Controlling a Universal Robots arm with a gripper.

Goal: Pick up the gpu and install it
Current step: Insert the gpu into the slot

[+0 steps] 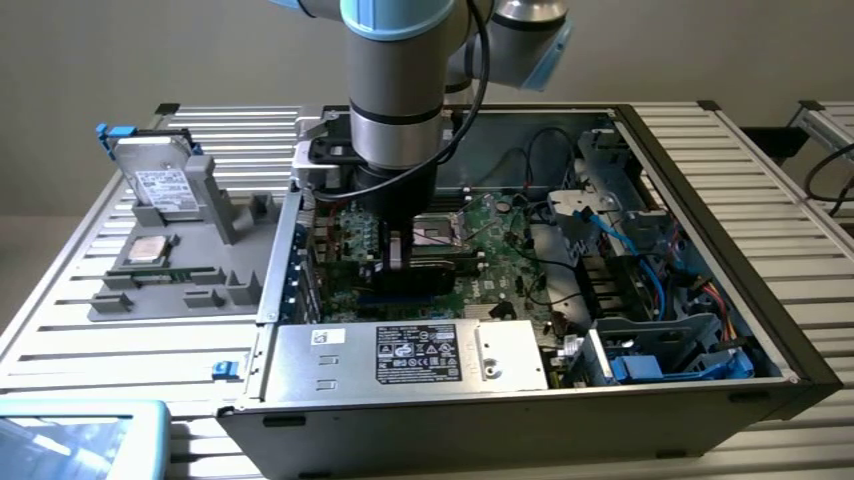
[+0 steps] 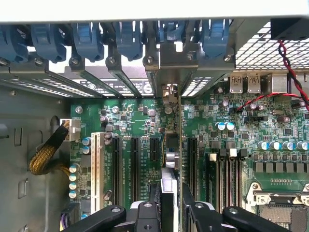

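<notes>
The gpu (image 2: 175,145) appears edge-on in the wrist view as a thin upright card. It stands over a motherboard slot, with its metal bracket (image 2: 170,65) up against the rear slot openings of the case. My gripper (image 2: 170,210) is shut on it, one black finger (image 2: 153,212) on each side of the card. In the exterior view my gripper (image 1: 396,252) reaches straight down into the open computer case (image 1: 747,300), and the gpu's black face (image 1: 358,235) shows beside it. I cannot tell whether the card is fully seated.
Empty black expansion slots (image 2: 135,164) lie beside the card, under blue retention clips (image 2: 87,38). A yellow sleeved cable (image 2: 46,154) hangs by the case wall. Outside the case, a grey fixture (image 1: 174,290) carries the silver hard drive (image 1: 167,185). The power supply (image 1: 400,355) sits at the front.
</notes>
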